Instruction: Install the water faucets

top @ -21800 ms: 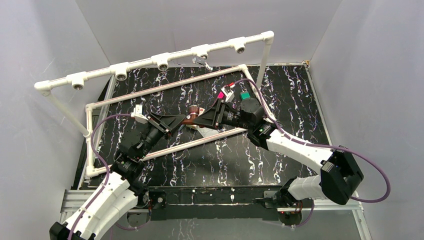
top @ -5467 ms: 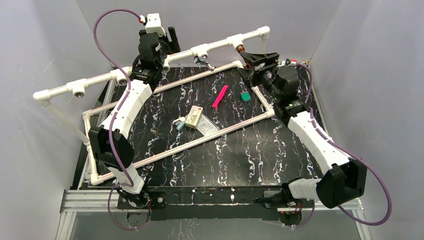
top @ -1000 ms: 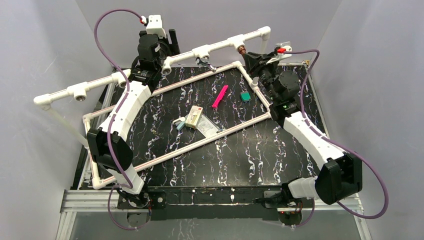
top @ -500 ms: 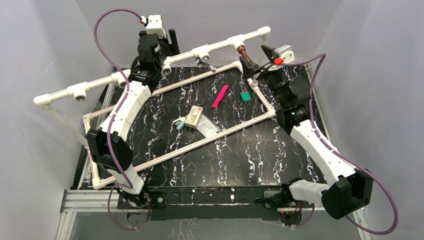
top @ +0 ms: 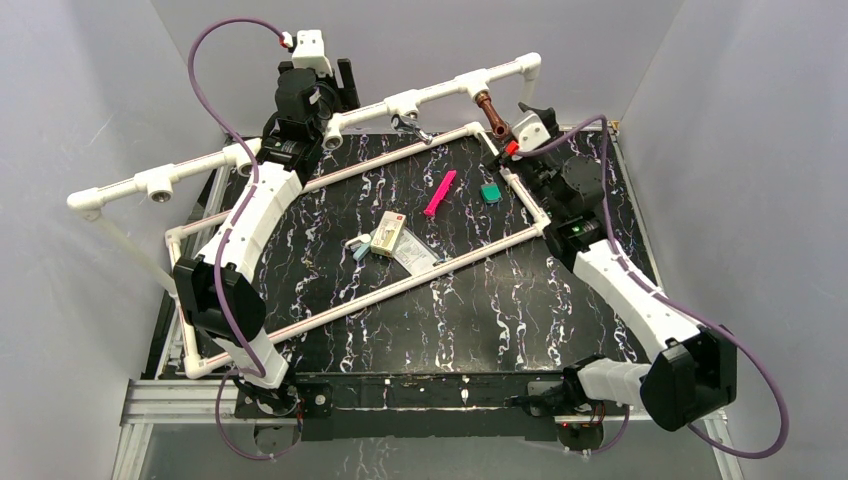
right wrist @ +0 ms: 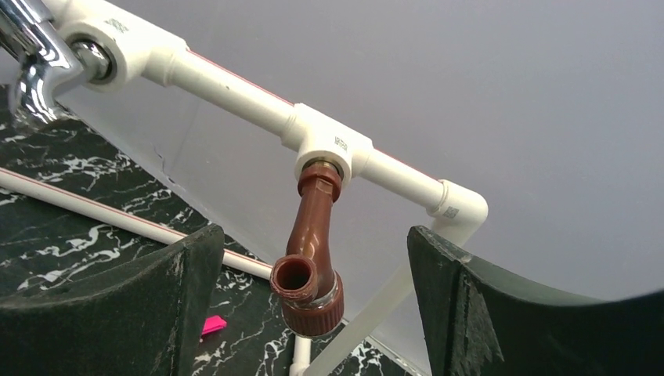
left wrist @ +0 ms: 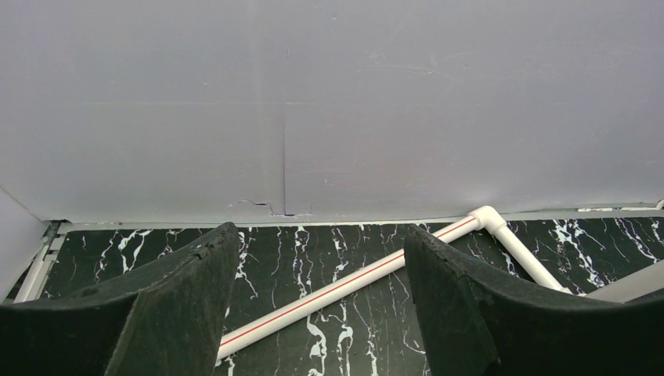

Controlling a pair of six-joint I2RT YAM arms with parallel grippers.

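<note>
brown faucet [right wrist: 313,249] seemingly seated, right jaws apart

This is a robotics test cell in a lab, not a lived-in room. Plain pale grey panel walls [top: 90,100] box in a black marble-patterned tabletop [top: 480,320], and two white-and-black robot arms [top: 250,215] trailing purple cables [top: 215,35] are bolted by a bare aluminium rail [top: 180,400] at its near edge. On the tabletop stands a freestanding frame of white plastic pipe with tee sockets [top: 190,165], a small reddish-brown water faucet [top: 491,112] hanging from one socket, which marks it as a practice fixture.
</note>
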